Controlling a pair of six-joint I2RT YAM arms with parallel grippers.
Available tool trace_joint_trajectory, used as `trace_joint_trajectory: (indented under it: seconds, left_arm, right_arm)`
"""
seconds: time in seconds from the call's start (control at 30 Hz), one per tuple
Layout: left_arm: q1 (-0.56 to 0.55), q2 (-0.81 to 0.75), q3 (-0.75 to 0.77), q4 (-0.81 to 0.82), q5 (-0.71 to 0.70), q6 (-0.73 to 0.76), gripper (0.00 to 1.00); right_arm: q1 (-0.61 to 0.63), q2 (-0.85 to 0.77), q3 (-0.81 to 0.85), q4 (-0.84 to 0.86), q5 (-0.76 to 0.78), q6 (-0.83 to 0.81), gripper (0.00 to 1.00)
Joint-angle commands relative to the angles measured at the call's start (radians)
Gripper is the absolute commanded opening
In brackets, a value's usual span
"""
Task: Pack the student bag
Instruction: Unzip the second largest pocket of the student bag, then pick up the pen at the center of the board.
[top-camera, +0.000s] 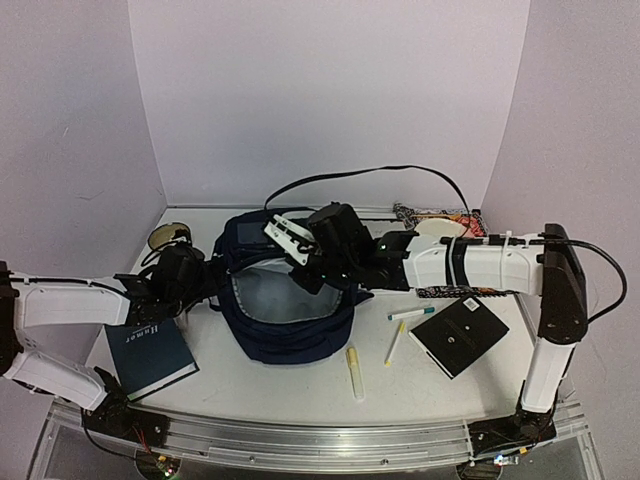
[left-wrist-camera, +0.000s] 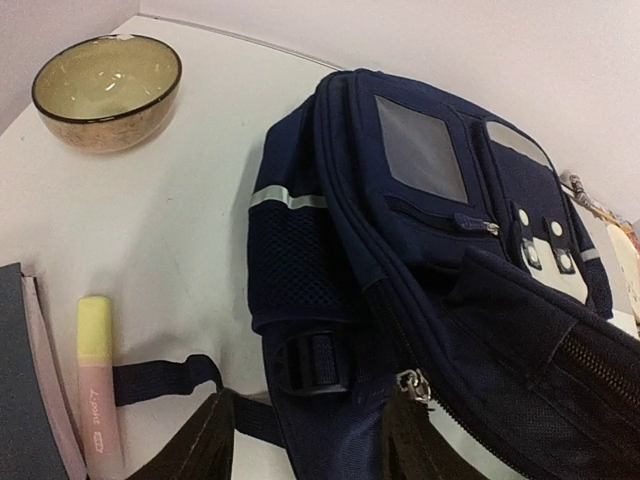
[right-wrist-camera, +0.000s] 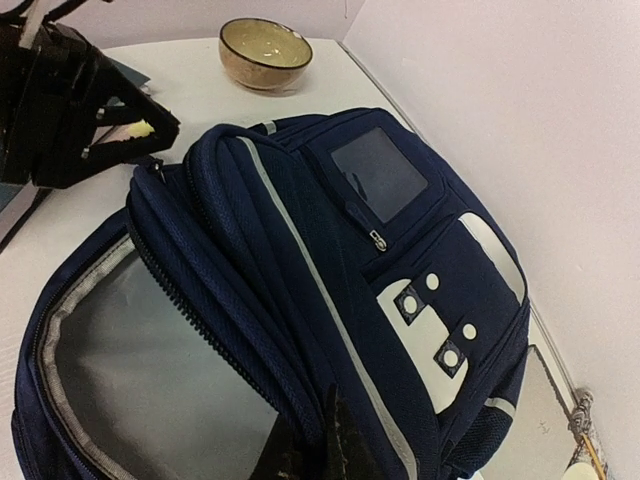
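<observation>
Closest to the lens in the right wrist view, the right gripper (right-wrist-camera: 315, 440) is seen at the bottom edge of the frame. Its dark fingers are drawn together on the zip-edged rim of the student bag (top-camera: 300, 345), so it is judged to be clamped on that rim. The bag is found at the centre of the overhead frame, lying on the table (top-camera: 250, 385), with its mouth pulled open and the light grey lining shown. Over in the left wrist view, the left gripper (left-wrist-camera: 305, 440) is spread at the bottom of the frame, with nothing pinched and the bag's side just ahead of it.

The step in hand is judged to be holding the mouth open for loading. The rim is best held high and steady by the right pincer, so that the opening is not allowed to collapse. The free left pincer can then be sent for the book (top-camera: 155, 358) at the lower left, which should be slid in flat along the lining, clear of the zip teeth. The pens (top-camera: 410, 313) and the black pad (top-camera: 460, 336) at lower right can be taken afterwards.

Now the writing: white lettering is carried on the book's cover, but it cannot be read with certainty. Print is also seen along the pink and yellow highlighter (left-wrist-camera: 97, 390), too blurred to be made out. No words are shown on the bag's white patches.
</observation>
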Motion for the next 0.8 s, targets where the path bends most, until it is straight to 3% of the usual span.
trace_joint_trajectory:
  seconds: [0.0,0.3,0.53,0.77]
  left_arm:
    - [0.061,0.017,0.073,-0.102,0.027,0.009,0.56]
    - [0.248,0.138,0.181,-0.266,0.15,0.054,0.67]
    - [0.296,0.311,0.288,-0.405,0.186,0.081,0.66]
    - [0.312,0.335,0.284,-0.466,0.162,0.078,0.58]
  right_arm:
    - [-0.015,0.014,0.065,0.041,0.131,0.061,0.0]
    - [-0.015,0.016,0.053,0.041,0.092,0.113,0.0]
    - [-0.015,0.007,0.047,0.041,0.056,0.149,0.0]
    - [-0.016,-0.001,0.031,0.046,0.048,0.161,0.0]
